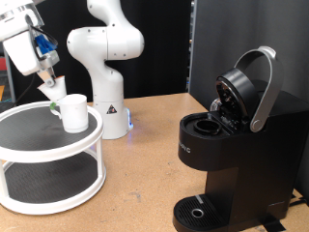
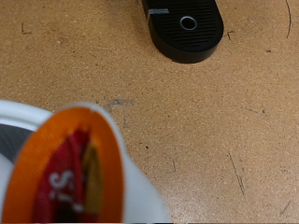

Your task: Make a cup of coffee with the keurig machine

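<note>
A round white two-tier stand (image 1: 48,155) sits on the brown particle-board tabletop (image 1: 145,155), at the exterior view's left. Its upper shelf rests on white posts above a dark lower shelf (image 1: 43,179). A black curtain (image 1: 164,43) hangs behind the tabletop. The wrist view shows the tabletop's speckled surface (image 2: 206,121).

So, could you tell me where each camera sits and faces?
Exterior view: off the arm, facing the arm's base, the gripper by the cup, and the keurig machine.
Wrist view: on the hand, looking down at the table; a blurred orange-and-white object sits near the lens; no fingers show.
Shared: the table and the machine's drip tray.
</note>
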Controlling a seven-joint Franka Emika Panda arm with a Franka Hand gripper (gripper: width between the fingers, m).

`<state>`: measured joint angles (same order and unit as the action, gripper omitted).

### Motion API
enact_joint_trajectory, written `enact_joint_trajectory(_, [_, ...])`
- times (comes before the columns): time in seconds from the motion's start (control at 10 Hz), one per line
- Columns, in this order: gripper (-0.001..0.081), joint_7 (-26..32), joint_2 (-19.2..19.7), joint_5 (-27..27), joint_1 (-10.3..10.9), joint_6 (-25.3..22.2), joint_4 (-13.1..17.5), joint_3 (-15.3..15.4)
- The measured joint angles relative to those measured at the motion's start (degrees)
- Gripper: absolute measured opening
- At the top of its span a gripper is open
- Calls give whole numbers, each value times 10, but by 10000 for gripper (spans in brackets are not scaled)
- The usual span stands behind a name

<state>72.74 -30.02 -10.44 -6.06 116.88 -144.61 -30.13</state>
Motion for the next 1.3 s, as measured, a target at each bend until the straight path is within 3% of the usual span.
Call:
enact_joint_trajectory(0.3, [99,-5,-1,-186,34,23,-22,-21])
enact_joint_trajectory(0.5, [99,-28,1,-265,66,33,-23,-11])
enact_joint_trajectory(0.7, [99,-85,3,-278,72,79,-24,26])
enact_joint_trajectory(1.0, [99,-40,7,-242,77,26,-15,23])
enact_joint_trajectory(1.3, [99,-33,37,-200,107,-8,25,55])
